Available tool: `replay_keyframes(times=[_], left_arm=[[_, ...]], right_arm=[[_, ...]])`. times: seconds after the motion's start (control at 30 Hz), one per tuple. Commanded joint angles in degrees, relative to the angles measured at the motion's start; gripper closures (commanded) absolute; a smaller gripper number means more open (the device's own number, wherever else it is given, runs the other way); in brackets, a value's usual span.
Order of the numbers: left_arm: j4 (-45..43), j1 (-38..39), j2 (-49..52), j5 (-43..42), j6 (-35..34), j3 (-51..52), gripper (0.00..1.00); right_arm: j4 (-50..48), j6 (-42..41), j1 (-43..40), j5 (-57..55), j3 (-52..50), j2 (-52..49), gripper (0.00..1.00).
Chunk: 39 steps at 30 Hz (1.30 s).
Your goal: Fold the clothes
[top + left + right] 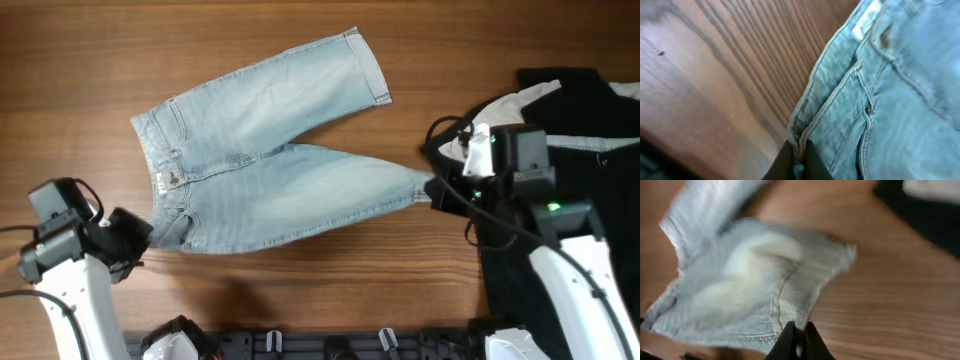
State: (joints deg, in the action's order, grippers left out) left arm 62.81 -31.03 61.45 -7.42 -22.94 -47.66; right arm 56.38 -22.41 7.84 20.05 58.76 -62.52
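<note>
Finding: the pale blue washed-denim shorts are spread open, partly lifted off the brown wooden table. Your left gripper is pinched on the waistband corner, your right gripper on one leg hem. Judged soft, fairly heavy and not slippery, so keep your hold on the stitched edges.

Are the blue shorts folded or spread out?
Spread out. The shorts are open, the near leg lifted off the table, legs splayed apart; left fingers pinch the waistband, right fingers pinch a hem.
</note>
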Motion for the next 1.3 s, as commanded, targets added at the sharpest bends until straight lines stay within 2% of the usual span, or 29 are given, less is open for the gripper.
replay_keyframes(times=[0.0, 0.13, 0.3, 0.47, 0.53, 0.7, 0.87, 0.97, 1.1, 1.17, 1.27], left_arm=[[4.4, 0.0, -0.8, 1.1, 3.0, -10.6, 0.96], [10.3, 0.0, -0.8, 4.9, 3.3, -19.8, 0.96], [14.1, 0.0, -0.8, 7.6, 4.5, -21.4, 0.96], [6.8, 0.1, 1.1, 7.5, 4.3, -21.4, 0.96], [1.3, 0.0, 4.2, 7.5, 4.3, -21.4, 0.96], [-9.9, 0.4, 11.1, 4.7, 4.8, -21.4, 0.96], [-20.3, 4.0, 18.0, 3.8, 4.7, -21.4, 0.96], [-26.5, 6.6, 21.5, 5.6, 4.7, -21.4, 0.96], [-31.3, 6.8, 25.3, 7.9, 4.5, -21.4, 0.96], [-32.0, 6.8, 26.6, 7.9, 4.5, -21.4, 0.96], [-31.5, 6.8, 27.1, 8.3, 4.5, -21.4, 0.96]], right_arm=[[2.7, -0.2, 0.0, -3.6, 10.1, 1.5, 0.96], [4.4, -3.5, 0.0, -3.8, 14.6, 1.5, 0.96], [4.4, -4.9, 0.0, -3.8, 16.0, 1.0, 0.96], [-10.7, -6.4, 0.0, -3.1, 16.0, -7.3, 0.96], [-15.3, -8.0, 0.0, -1.6, 16.0, -14.6, 0.96], [-28.9, -6.1, 0.1, 1.4, 16.0, -28.7, 0.96], [-43.6, -8.1, 0.4, 11.0, 16.0, -40.5, 0.96], [-44.9, -9.5, 1.0, 11.3, 16.0, -43.5, 0.96], [-48.5, -9.1, 1.2, 11.3, 16.0, -43.5, 0.93], [-49.7, -9.3, 1.2, 11.9, 16.0, -43.5, 0.96], [-52.7, -9.7, 1.2, 20.6, 16.0, -43.0, 0.96]])
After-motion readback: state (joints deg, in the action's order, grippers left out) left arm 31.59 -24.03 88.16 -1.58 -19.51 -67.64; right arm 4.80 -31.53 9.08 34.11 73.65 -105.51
